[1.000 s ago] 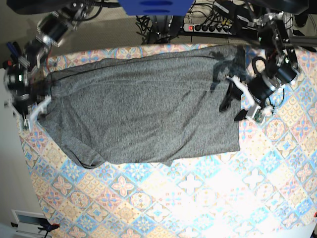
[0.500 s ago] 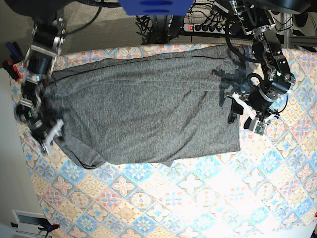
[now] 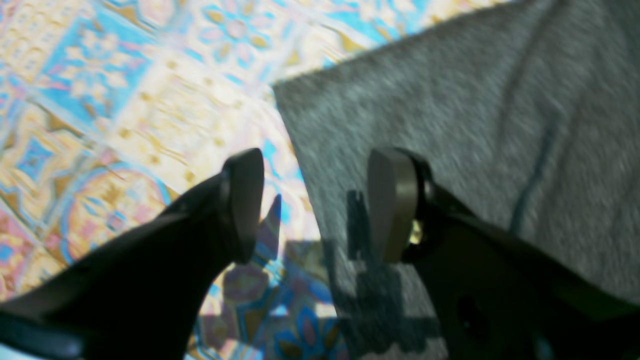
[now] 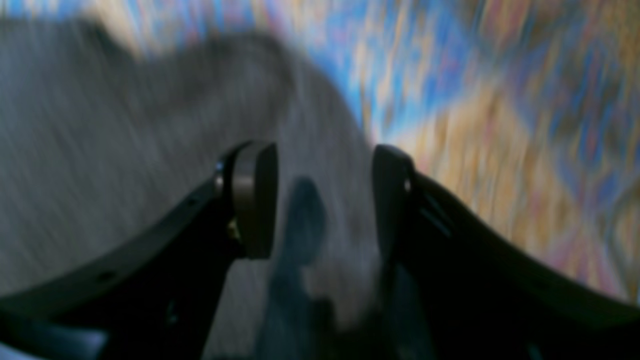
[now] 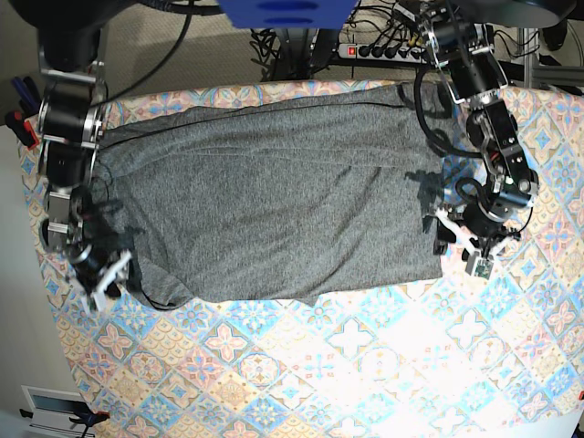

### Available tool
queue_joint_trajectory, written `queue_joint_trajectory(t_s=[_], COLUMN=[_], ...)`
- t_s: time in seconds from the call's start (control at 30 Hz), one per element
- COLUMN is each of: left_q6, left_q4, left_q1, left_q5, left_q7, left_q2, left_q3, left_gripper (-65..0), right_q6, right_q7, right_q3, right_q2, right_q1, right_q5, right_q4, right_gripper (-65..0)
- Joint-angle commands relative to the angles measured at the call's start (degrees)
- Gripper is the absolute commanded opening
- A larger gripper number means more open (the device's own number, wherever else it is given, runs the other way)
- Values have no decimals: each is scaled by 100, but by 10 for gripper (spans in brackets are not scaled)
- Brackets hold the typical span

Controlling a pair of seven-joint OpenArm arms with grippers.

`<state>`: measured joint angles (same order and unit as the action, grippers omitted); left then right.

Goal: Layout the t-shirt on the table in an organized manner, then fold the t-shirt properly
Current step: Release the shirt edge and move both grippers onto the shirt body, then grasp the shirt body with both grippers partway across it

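Observation:
The dark grey t-shirt (image 5: 274, 192) lies spread flat across the back half of the tile-print table (image 5: 365, 365). My left gripper (image 5: 449, 242) hangs open at the shirt's front right corner. In the left wrist view the left gripper (image 3: 315, 205) straddles the t-shirt's (image 3: 475, 100) side edge, one finger over the table (image 3: 100, 75) and one over cloth. My right gripper (image 5: 114, 278) is open at the shirt's front left end. The blurred right wrist view shows the right gripper (image 4: 322, 200) over the t-shirt's (image 4: 100, 125) edge, with the table (image 4: 500, 100) beside it. Neither holds cloth.
A power strip with cables (image 5: 383, 50) and a blue object (image 5: 283, 11) sit behind the table's far edge. The table's left edge runs close beside the right arm. Bare patterned surface stretches in front of the shirt.
Both arms have travelled toward the front of the table along the shirt's two ends, the left arm to the front right corner, the right arm to the front left. Both stayed open.

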<state>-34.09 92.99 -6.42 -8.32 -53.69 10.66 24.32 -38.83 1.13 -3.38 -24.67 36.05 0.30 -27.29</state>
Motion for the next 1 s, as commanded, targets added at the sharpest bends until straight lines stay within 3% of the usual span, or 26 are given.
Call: queue_joint_trajectory(t_s=[0.0,0.1,0.27,0.43,0.63,0.97], left_q6=[-16,-16,-7,-7,-7,-7], left_q4=[121,86,-477,-1400,-1910,-2903], left_q1=[-75,-93,-216,-682,-734,-734], left_q5=[-34,-17,18,810,1478,1575], left_q7=[125,160,741,1127,1637,2235], left_q2=[64,64,91,64,55,-59], left_q3=[8,8,8,-27,-845,-959], left_gripper=[-318,-317,-316,-316,-316,-320], right_q6=[2,10,19,28,28,28], right_q7=[-205,-653,-1049,-1084,-1137,-1137], right_q3=[34,114,140,140,140,149], right_q2=[-158,-193,-202,-202,-202,-202], right_q1=[188,223,232,232,206,188], right_q5=[54,54,54,54,54,54], right_q4=[140,659,966,993,993,993], right_gripper=[-359,-359,-359,-359,-359,-359])
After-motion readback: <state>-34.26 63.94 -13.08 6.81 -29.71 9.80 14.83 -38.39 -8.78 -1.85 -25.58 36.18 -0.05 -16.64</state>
